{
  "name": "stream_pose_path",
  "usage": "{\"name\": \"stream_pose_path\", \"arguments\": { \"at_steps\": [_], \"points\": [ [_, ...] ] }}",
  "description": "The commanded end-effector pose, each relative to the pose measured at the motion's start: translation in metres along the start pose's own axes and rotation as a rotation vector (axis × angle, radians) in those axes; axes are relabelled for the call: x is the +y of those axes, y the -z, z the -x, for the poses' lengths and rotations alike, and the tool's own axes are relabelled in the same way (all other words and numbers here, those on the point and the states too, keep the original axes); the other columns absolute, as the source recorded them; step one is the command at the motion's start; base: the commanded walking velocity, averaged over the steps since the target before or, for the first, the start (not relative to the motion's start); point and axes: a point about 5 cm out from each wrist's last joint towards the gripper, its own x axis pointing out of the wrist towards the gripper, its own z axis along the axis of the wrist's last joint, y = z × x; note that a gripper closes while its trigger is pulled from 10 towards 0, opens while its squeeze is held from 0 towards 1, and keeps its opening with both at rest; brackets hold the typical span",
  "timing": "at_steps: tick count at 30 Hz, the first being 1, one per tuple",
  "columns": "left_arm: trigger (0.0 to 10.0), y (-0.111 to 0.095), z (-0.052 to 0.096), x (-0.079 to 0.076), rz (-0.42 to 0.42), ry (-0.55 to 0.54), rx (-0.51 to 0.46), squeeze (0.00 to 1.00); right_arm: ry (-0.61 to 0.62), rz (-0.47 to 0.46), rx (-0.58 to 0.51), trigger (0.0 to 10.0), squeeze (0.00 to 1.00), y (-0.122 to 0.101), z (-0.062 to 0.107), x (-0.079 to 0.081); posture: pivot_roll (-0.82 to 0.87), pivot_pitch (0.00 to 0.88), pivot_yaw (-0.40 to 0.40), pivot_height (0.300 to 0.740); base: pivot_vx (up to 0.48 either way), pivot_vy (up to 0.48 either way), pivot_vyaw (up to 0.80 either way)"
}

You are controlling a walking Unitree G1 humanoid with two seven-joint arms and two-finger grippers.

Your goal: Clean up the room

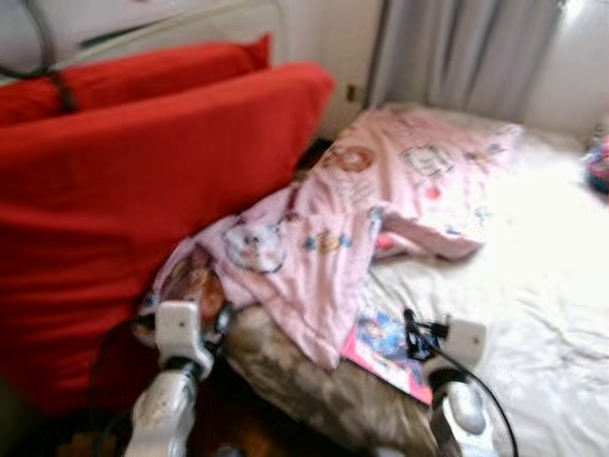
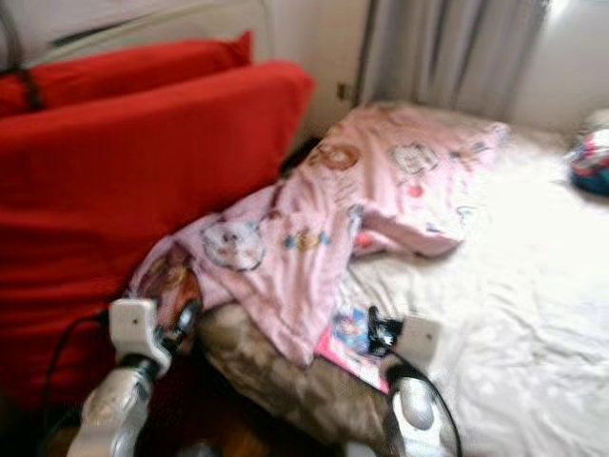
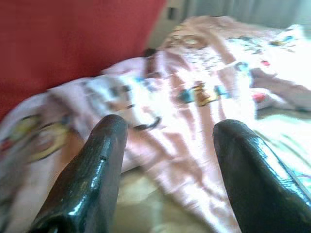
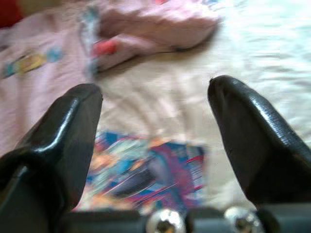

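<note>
Two claws reach toward the bed [image 1: 542, 314] as we look down from the head: our left claw [image 1: 214, 319] near the pink blanket [image 1: 324, 238] that spills over the mattress edge beside the red cushions [image 1: 124, 190], our right claw [image 1: 414, 333] just above a colourful book [image 1: 385, 347] lying on the white sheet. From the left wrist, we see wide-spread fingers [image 3: 92, 179] with the blanket beyond them. From the right wrist, wide-spread fingers [image 4: 63, 141] frame the book [image 4: 146, 177].

Home bedroom, bed [image 1: 533, 314] (rumpled), curtains [image 1: 466, 52]
</note>
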Motion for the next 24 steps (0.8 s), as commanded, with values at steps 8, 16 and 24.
{"name": "stream_pose_path", "arguments": {
  "at_steps": [8, 16, 24],
  "points": [
    [10.0, 0.000, 0.002, 0.009, -0.018, -0.022, 0.010, 0.00, -0.014, -0.019, 0.021, 10.0, 0.00, 0.005, -0.003, 0.010, -0.04, 0.025, -0.031, 0.639, 0.000, 0.000, -0.09],
    [10.0, -0.003, 0.003, 0.007, -0.024, -0.001, 0.006, 0.00, 0.030, -0.058, 0.135, 10.0, 0.00, 0.017, -0.011, 0.002, -0.03, 0.039, -0.014, 0.639, 0.000, 0.000, 0.00],
    [10.0, -0.013, -0.014, 0.012, -0.064, 0.038, -0.002, 0.00, 0.088, -0.117, 0.212, 10.0, 1.00, 0.023, -0.017, -0.003, -0.01, 0.092, 0.010, 0.639, 0.000, 0.000, 0.00]
  ]
}}
